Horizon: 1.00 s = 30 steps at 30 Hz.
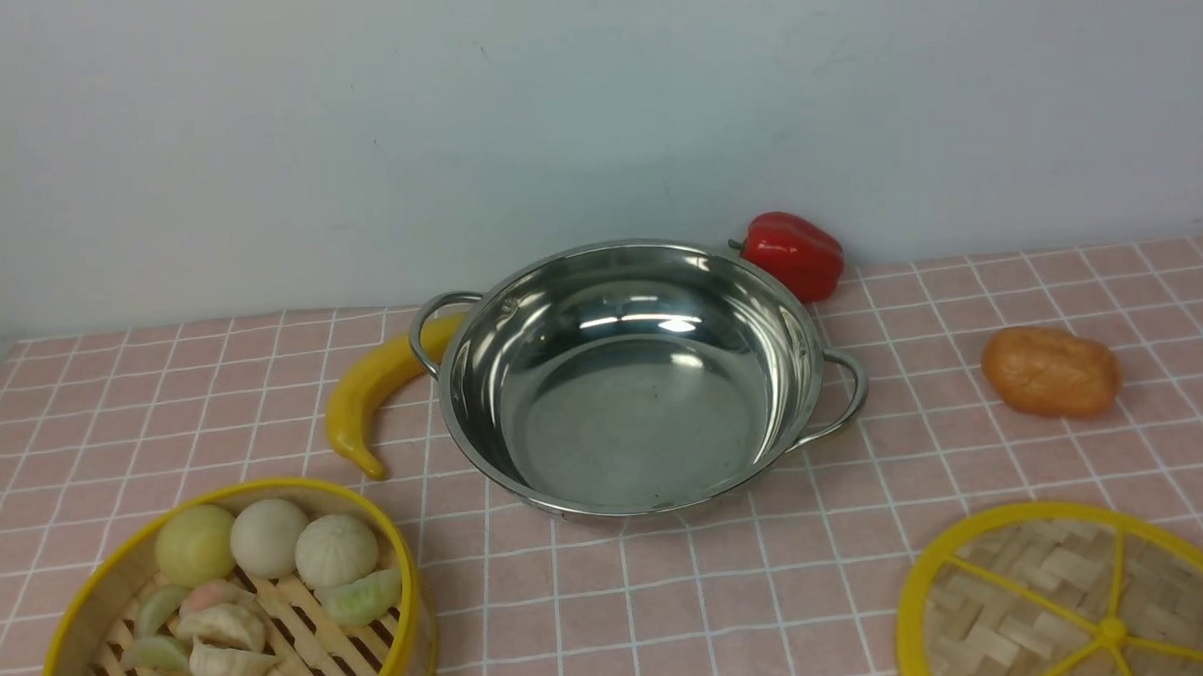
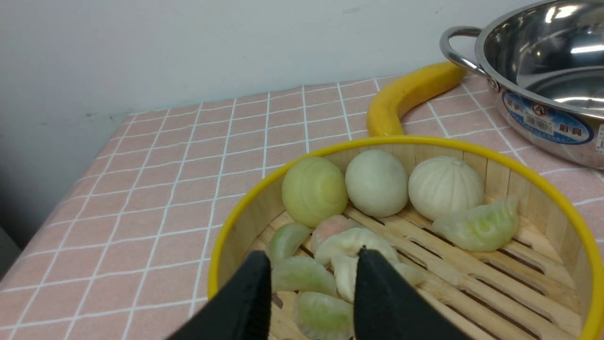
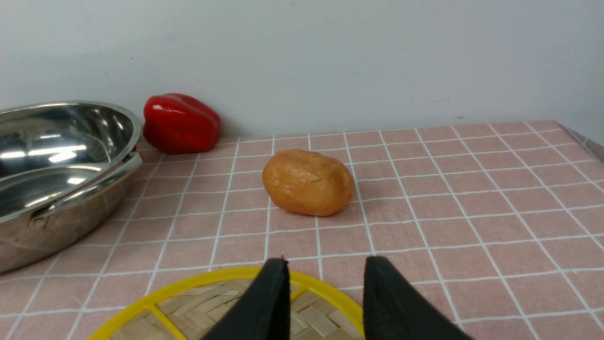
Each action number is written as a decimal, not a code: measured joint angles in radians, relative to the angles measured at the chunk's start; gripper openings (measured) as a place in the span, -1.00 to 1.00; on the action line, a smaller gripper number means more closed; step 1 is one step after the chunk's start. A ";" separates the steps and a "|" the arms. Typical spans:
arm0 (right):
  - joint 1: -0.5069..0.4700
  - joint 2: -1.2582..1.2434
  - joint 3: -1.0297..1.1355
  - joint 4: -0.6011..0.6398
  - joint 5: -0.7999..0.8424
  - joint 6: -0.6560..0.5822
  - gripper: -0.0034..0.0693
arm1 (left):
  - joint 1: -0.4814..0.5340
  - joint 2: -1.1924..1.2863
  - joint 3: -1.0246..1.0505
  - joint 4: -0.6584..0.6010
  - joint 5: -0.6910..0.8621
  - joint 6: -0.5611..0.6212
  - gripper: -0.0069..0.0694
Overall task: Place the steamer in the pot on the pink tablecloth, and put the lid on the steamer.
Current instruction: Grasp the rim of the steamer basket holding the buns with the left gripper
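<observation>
Left hand (image 2: 314,257) over steamer (image 2: 495,177), right hand (image 3: 328,262) over lid (image 3: 212,302)

Empty shiny pot (image 1: 634,417) upright mid pink tablecloth (image 1: 731,594); filled steamer (image 1: 120,580) near-left, lid (image 1: 1061,602) flat near-right

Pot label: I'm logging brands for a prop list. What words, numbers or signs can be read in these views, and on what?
On the pot wall, a blue oval sticker: white characters, a red emblem and a barcode, all too blurred to read.
Elsewhere: no text in any view.

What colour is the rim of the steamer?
Yellow; the steamer shows best in left wrist view.
</observation>
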 joint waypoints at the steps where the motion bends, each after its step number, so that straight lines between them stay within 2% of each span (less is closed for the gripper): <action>1: 0.000 0.000 0.000 0.000 0.000 0.000 -0.24 | 0.000 0.000 0.000 0.000 0.000 0.000 -0.18; 11: 0.000 0.000 0.000 0.000 0.000 0.000 -0.24 | 0.000 0.000 0.001 -0.017 -0.047 -0.003 -0.18; 14: 0.000 0.000 0.000 0.000 0.000 0.000 -0.24 | 0.000 -0.001 0.001 -0.175 -0.211 -0.081 -0.18; 16: 0.000 0.000 0.000 0.000 0.000 0.000 -0.24 | 0.000 -0.001 0.001 -0.214 -0.245 -0.095 -0.18; 18: 0.000 0.000 0.000 0.000 0.000 0.000 -0.24 | 0.000 -0.001 0.001 -0.273 -0.347 -0.113 -0.18; 25: 0.000 0.000 0.000 0.000 0.000 0.000 -0.24 | 0.000 -0.001 0.001 -0.310 -0.511 -0.140 -0.18; 30: 0.000 0.000 0.000 0.001 0.000 0.000 -0.24 | 0.000 -0.001 0.001 -0.314 -0.562 -0.227 -0.18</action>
